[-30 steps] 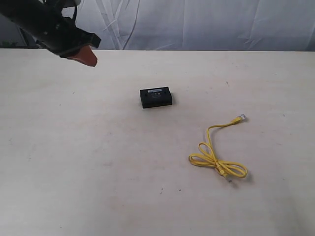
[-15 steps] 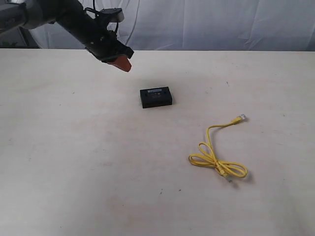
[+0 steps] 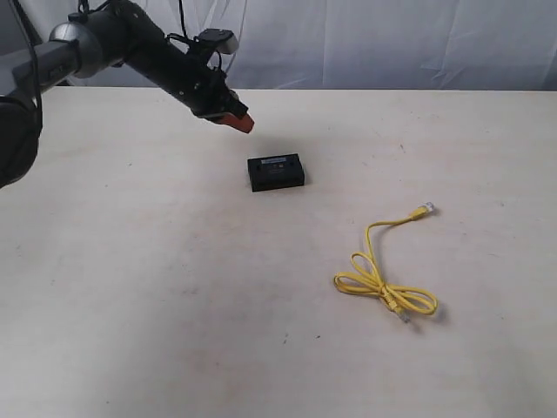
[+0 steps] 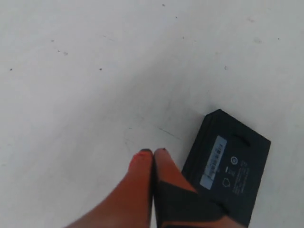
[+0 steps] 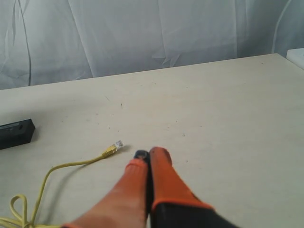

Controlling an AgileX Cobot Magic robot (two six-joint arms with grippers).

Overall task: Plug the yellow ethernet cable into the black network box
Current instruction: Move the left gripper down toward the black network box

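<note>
The black network box lies flat near the table's middle, its pale label strip facing up. My left gripper hangs shut and empty above the table just behind and left of the box; in the left wrist view its orange fingers touch each other beside the box. The yellow ethernet cable lies looped at the right front, one clear plug pointing back right. My right gripper is shut with nothing in it, well away from that plug; it is out of the exterior view.
The pale table stretches wide around both things. A white cloth backdrop hangs behind the far edge. The left arm reaches in from the upper left.
The left arm has swung rightward and down from the upper left corner, bringing its shut gripper close to the black box. Box and cable have not moved.
</note>
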